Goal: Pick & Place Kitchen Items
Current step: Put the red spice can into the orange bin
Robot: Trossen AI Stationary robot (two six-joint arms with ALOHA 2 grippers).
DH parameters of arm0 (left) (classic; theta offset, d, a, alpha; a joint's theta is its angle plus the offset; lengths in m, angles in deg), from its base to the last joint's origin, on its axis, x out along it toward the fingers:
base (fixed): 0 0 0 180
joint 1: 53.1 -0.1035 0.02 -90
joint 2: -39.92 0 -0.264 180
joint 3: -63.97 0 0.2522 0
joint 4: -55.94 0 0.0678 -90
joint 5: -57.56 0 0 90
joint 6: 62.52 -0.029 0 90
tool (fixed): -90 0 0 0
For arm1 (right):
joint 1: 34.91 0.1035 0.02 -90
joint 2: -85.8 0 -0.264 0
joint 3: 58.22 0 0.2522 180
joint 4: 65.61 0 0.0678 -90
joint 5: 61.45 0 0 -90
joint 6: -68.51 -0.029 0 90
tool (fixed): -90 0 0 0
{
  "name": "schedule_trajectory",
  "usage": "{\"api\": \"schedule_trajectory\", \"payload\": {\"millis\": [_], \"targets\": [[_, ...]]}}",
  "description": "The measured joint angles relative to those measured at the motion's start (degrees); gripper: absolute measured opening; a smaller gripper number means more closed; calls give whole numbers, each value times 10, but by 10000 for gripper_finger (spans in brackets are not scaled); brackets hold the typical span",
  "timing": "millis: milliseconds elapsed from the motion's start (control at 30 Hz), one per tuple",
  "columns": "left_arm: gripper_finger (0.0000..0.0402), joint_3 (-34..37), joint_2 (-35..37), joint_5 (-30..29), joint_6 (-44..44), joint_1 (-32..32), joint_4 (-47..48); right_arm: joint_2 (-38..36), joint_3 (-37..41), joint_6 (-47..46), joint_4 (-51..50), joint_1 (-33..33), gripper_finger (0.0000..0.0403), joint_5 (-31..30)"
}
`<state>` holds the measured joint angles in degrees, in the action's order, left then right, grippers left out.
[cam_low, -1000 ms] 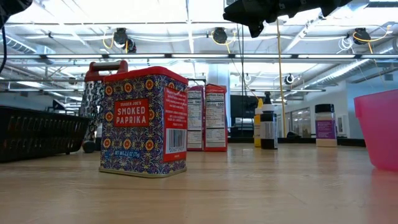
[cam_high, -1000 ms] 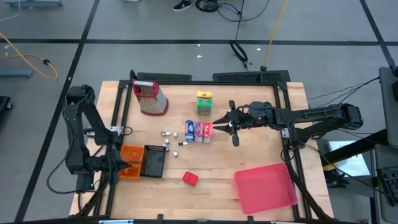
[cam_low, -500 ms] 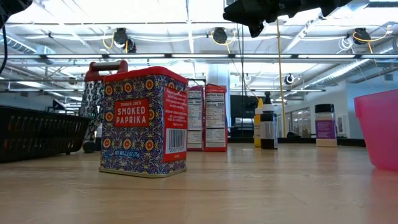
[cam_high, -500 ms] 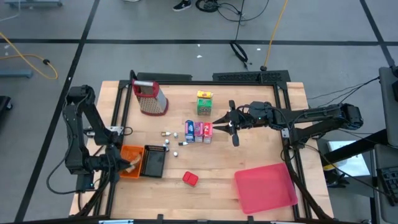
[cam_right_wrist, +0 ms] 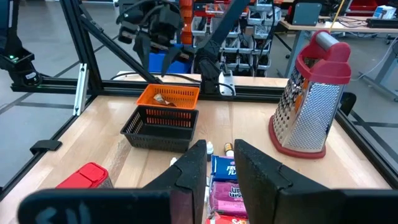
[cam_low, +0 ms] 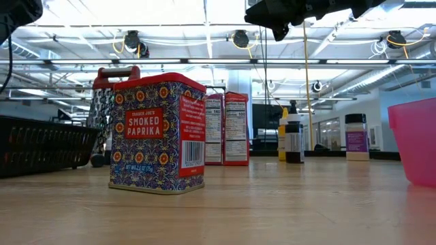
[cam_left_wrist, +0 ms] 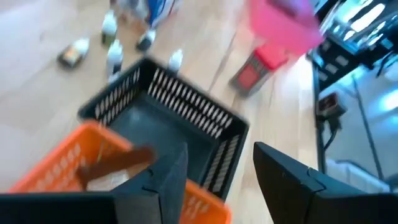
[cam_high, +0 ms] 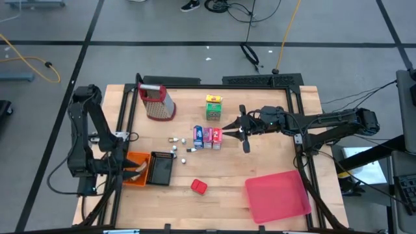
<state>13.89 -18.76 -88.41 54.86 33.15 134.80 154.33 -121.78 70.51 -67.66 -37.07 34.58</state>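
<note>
My left gripper (cam_left_wrist: 221, 155) hangs open over the orange basket (cam_high: 138, 177) at the table's near left, touching nothing. A tan packet (cam_left_wrist: 115, 163) lies in that basket. A black basket (cam_high: 160, 168) stands beside it. My right gripper (cam_high: 225, 128) hovers level, narrowly open and with nothing between its fingers, just right of the blue, pink and red cartons (cam_high: 207, 136). A green-yellow carton (cam_high: 214, 107) stands farther back. Little bottles (cam_high: 175, 151) are scattered left of the cartons. A red paprika tin (cam_high: 199, 187) stands near the front edge.
A red-topped metal grater (cam_high: 157, 103) stands at the far left. A pink bin (cam_high: 276, 195) sits at the near right corner. Bare wood lies between the tin and the bin. The black frame rails run along the table's edges.
My left arm has drawn back a little over the orange basket and its wrist has turned. My right arm and the things on the table have kept still.
</note>
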Motion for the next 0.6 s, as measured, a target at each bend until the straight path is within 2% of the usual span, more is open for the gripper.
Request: {"api": "schedule_trajectory", "payload": {"millis": [133, 333, 467, 600], "targets": [[188, 0, 2, -10, -141, -61, -75, 0, 0, -2, 0, 0, 75, 0], [189, 0, 2, 10, -445, -187, -266, 0, 0, -2, 0, 0, 75, 0], [189, 0, -4, 69, -642, -269, -395, 0, 0, -7, 0, 0, 75, 0], [189, 0, -37, 147, -771, -342, -488, 0, 0, -13, 0, 0, 75, 0]]}}
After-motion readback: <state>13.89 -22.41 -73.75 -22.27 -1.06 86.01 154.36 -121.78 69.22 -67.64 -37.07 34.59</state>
